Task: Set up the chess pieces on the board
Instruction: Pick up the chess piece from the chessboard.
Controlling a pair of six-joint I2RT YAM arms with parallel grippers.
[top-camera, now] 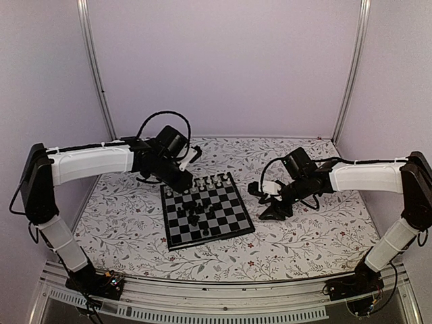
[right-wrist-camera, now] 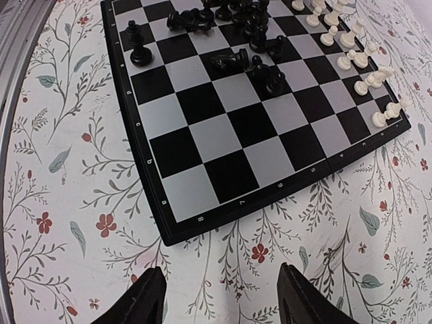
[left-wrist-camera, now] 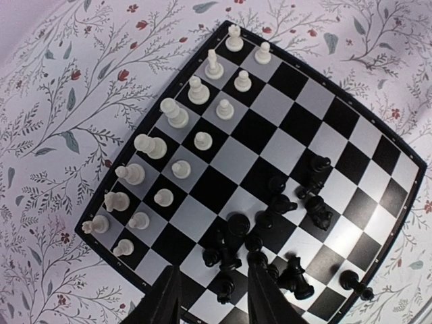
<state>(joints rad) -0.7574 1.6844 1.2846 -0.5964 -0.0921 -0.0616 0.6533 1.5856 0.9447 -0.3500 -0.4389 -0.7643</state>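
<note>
Floral tabletop (top-camera: 310, 236), pale lilac walls (top-camera: 229, 67); board (top-camera: 226, 226) central, chess pieces (left-wrist-camera: 174, 113) on it

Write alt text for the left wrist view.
The board holds white chess pieces in two rows along its left edge and black chess pieces jumbled toward the lower middle, some lying down. The left gripper, open, shows at the bottom edge.

Table (top-camera: 304, 236): white top, floral vine print. Small square black-and-grey checkered chessboard (top-camera: 181, 233), thick black border, lies flat on it; floral print visible off all four chessboard edges.
</note>
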